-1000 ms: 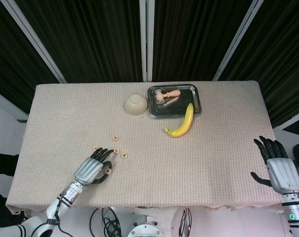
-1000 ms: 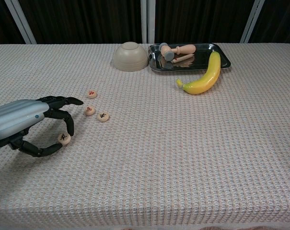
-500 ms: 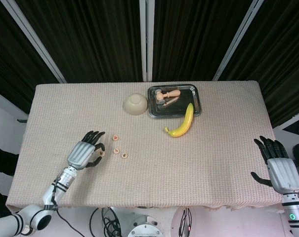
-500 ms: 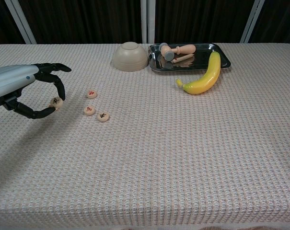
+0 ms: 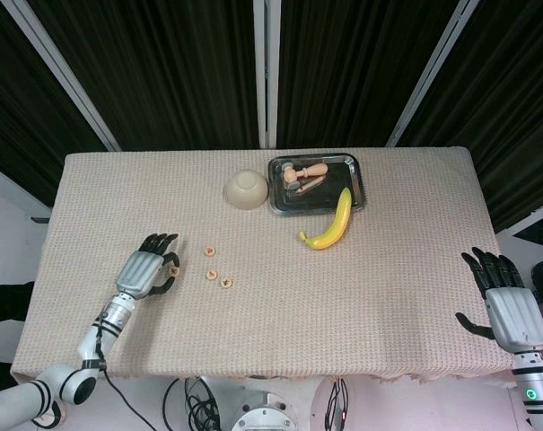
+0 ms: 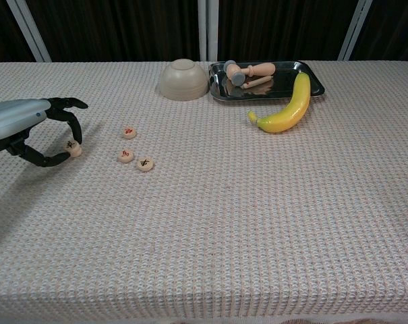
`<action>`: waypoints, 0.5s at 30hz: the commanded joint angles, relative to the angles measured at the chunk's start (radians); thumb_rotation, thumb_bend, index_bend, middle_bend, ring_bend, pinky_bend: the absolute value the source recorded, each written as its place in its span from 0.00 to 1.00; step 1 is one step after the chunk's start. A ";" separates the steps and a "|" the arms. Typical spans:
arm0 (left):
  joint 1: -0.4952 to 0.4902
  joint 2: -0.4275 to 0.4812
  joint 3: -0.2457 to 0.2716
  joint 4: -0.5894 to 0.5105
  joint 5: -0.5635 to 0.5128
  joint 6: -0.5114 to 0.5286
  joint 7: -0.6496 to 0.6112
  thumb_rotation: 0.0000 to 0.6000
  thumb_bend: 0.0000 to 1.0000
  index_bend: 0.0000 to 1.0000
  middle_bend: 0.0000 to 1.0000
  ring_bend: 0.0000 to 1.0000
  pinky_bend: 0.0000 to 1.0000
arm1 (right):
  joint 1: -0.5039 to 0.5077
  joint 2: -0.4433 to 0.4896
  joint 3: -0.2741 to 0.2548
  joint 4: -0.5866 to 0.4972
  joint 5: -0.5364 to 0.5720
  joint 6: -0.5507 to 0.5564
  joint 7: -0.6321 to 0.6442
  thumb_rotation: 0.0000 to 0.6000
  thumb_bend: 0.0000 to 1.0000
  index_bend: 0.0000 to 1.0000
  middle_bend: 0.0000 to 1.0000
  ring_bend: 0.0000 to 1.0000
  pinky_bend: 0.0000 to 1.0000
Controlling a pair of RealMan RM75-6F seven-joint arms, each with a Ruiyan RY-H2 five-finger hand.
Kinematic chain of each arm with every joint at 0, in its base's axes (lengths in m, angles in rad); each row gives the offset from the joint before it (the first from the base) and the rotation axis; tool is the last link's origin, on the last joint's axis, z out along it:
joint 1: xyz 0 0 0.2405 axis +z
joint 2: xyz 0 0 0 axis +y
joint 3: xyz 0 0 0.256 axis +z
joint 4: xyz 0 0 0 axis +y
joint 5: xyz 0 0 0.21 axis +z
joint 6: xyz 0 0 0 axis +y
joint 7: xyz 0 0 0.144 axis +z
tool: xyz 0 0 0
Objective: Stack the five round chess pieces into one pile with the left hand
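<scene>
My left hand (image 5: 144, 270) (image 6: 25, 124) hovers low over the left part of the table and pinches a round wooden chess piece (image 5: 174, 268) (image 6: 72, 146) between thumb and a finger. Whether that piece rests on another one beneath it I cannot tell. Three more round pieces lie flat to its right: one with a red mark (image 5: 212, 251) (image 6: 129, 132), a second red-marked one (image 5: 212, 274) (image 6: 125, 155) and one with a black mark (image 5: 226, 283) (image 6: 145, 163). At the table's front right corner my right hand (image 5: 508, 302) stays open, holding nothing.
An upturned beige bowl (image 5: 246, 189) (image 6: 183, 79) stands at the back centre. Beside it is a metal tray (image 5: 354, 162) (image 6: 284, 64) holding small wooden items. A banana (image 5: 332, 222) (image 6: 288, 108) leans on the tray's front right corner.
My left hand lifted a black-marked piece from near the front and carried it back and left, to where another piece lay. The right hand stayed still.
</scene>
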 commanded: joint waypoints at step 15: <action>-0.009 -0.017 -0.003 0.044 -0.012 -0.003 -0.026 1.00 0.37 0.42 0.05 0.00 0.00 | 0.003 0.002 0.001 0.000 0.007 -0.008 0.003 1.00 0.13 0.00 0.00 0.00 0.00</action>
